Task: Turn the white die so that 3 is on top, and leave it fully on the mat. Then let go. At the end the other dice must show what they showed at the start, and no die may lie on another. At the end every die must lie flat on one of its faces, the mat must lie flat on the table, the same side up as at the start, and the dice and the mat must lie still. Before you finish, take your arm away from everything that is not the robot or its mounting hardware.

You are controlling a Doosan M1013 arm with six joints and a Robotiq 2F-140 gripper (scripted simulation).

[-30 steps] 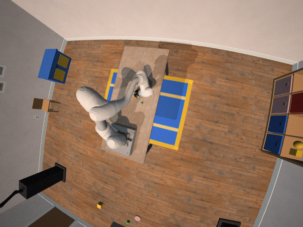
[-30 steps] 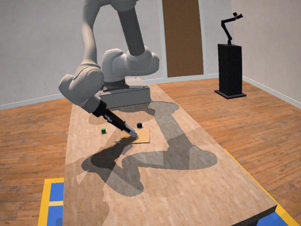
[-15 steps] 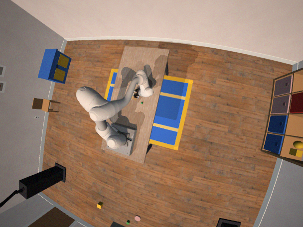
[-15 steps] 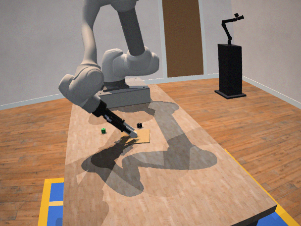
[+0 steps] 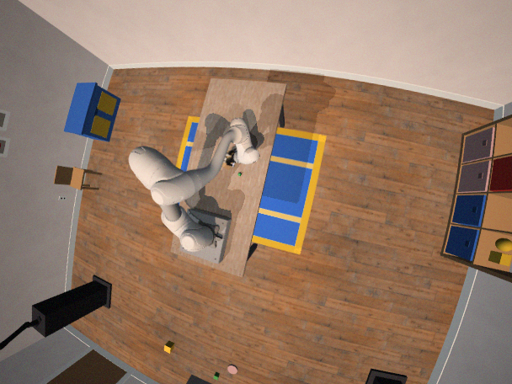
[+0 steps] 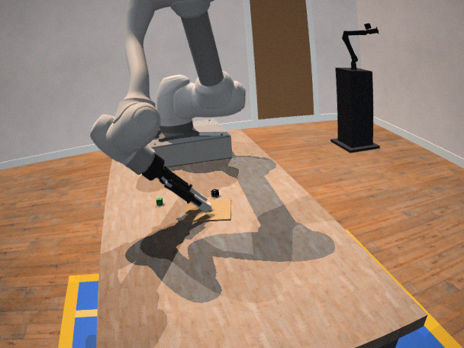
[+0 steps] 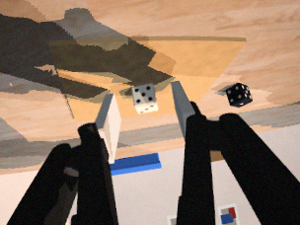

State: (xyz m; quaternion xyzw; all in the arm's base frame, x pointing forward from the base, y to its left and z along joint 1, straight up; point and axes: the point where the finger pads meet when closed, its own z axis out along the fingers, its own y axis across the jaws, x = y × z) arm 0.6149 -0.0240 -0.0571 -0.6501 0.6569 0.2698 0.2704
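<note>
"What's nearest in the wrist view?"

"The gripper (image 5: pixel 232 163) (image 6: pixel 207 207) (image 7: pixel 145 101), parted and grasping nothing"

"And left to right?"

"The tan mat (image 5: pixel 227 167) (image 6: pixel 224 210) (image 7: pixel 207 56), then the white die (image 7: pixel 144 99) on it, between the fingertips, a five-pip face showing; rightmost, the black die (image 6: pixel 215 193) (image 7: pixel 239 95), off the mat"

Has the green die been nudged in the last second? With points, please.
No. The green die (image 5: pixel 240 173) (image 6: pixel 159 201) sits in the same spot relative to the robot's base block (image 5: pixel 216 258) (image 6: pixel 214 149) in the exterior view.
</note>
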